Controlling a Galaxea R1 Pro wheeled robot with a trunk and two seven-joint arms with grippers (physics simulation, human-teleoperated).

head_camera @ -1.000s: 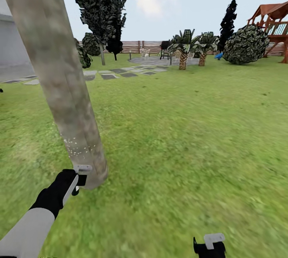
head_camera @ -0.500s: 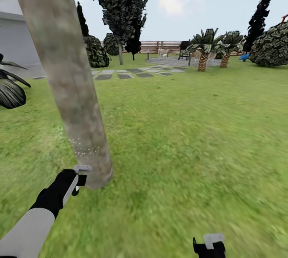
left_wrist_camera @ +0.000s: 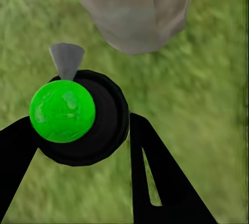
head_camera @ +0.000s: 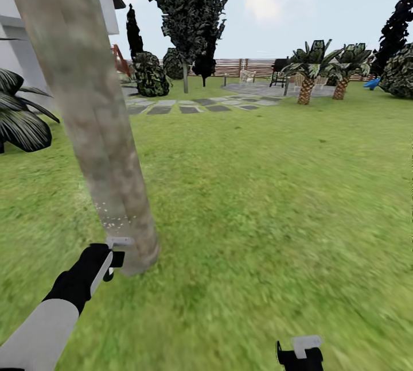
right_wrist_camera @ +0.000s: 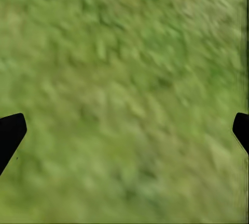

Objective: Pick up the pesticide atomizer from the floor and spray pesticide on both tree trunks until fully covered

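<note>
The left pincer (head_camera: 115,251) pinches the pesticide atomizer (left_wrist_camera: 78,115), seen end-on as a dark round body with a bright green cap and a grey nozzle pointing at the tree trunk (head_camera: 92,112) just beside it. The bark is mottled beige-grey with pale specks low down. Over the lawn (head_camera: 275,198), the right pincer (right_wrist_camera: 124,130) is spread wide.

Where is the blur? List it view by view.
Head view: near lawn smeared, thick mottled beige-grey tree trunk streaked, far fence sharper. Left wrist view: round green-topped pesticide atomizer crisp, lawn soft. Right wrist view: lawn blurred throughout.
</note>
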